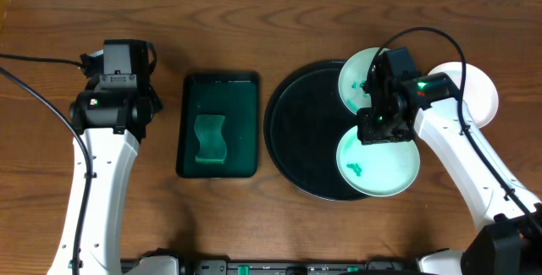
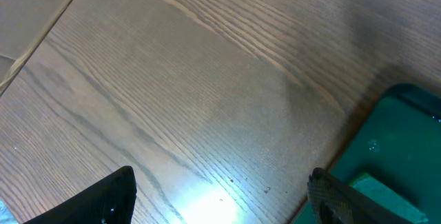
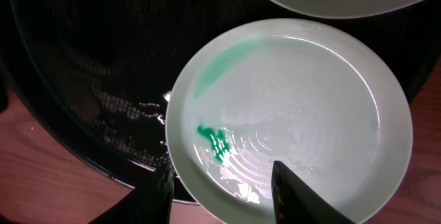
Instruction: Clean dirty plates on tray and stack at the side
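a smeared plate (image 3: 289, 107) lies at the front right of the black tray (image 3: 83, 58), with a second plate (image 1: 360, 76) behind it and a third plate (image 1: 476, 93) off on the table. the right gripper (image 3: 222, 176) hovers over the smeared plate, jaws part-open and empty. the left gripper (image 2: 220, 176) hangs wide open beside the sponge (image 1: 209, 140), which is best pressed flat across the teal streak (image 3: 213, 140).

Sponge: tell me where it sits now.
Overhead, the sponge lies in the near half of the green tray, which sits on the table just left of the black tray.
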`<control>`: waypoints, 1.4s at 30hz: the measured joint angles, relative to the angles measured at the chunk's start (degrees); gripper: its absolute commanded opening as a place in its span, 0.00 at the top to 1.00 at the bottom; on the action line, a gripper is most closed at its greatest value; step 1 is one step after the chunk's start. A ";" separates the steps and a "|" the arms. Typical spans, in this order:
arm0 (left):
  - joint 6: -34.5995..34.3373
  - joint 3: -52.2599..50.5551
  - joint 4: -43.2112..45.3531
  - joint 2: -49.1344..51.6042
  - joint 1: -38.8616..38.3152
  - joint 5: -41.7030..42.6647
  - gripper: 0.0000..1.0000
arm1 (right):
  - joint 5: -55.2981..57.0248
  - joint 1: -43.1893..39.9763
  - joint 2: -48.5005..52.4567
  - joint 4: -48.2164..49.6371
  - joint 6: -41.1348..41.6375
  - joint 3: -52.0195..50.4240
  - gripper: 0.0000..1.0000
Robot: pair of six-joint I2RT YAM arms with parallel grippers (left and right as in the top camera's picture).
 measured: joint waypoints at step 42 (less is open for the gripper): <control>0.00 0.00 0.00 0.00 0.00 0.00 0.20 | -1.03 -0.02 0.00 -0.02 0.15 0.00 0.01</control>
